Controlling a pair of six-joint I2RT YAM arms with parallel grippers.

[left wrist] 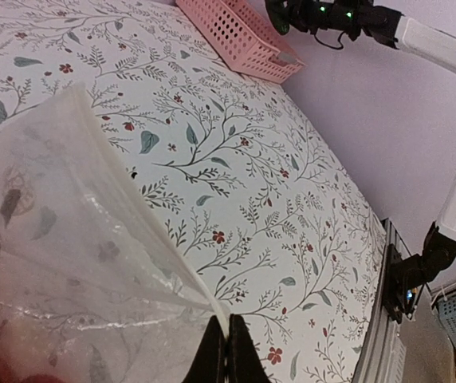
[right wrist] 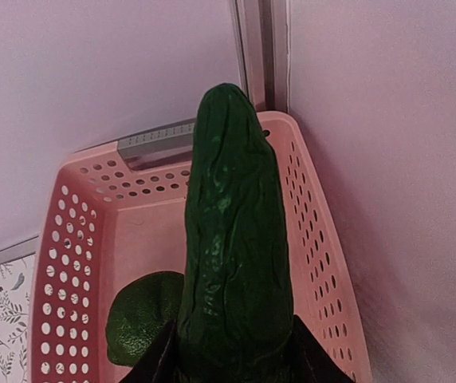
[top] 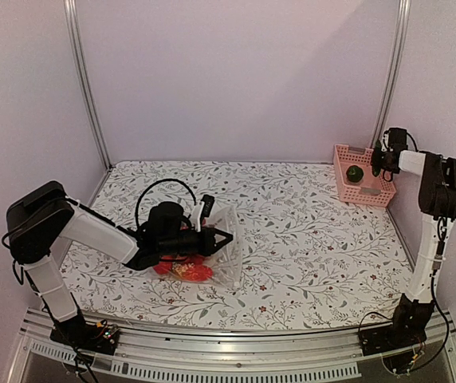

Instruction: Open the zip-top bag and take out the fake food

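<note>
My right claw (right wrist: 232, 363) is pinching one dark green cucumber (right wrist: 232, 239) by its thick end, one finger on each side. The cucumber's long axis runs straight out from my fingers, and its tip points to the far end of the pink basket (right wrist: 76, 231), toward the corner of the walls. My right arm stands upright at the right edge of the table (left wrist: 236, 159), with the forearm bent over the basket. In the basket lies one round green piece (right wrist: 144, 315), just beside the cucumber. My left claw (left wrist: 226, 351) is pressed together on a thin edge of the one zip-top bag (left wrist: 68, 239). My left arm stretches low across the table to it. The bag rests left of the middle, well apart from the basket. Inside it are red pieces (top: 182, 270), perhaps three, but through the crinkled plastic I cannot count them well.
</note>
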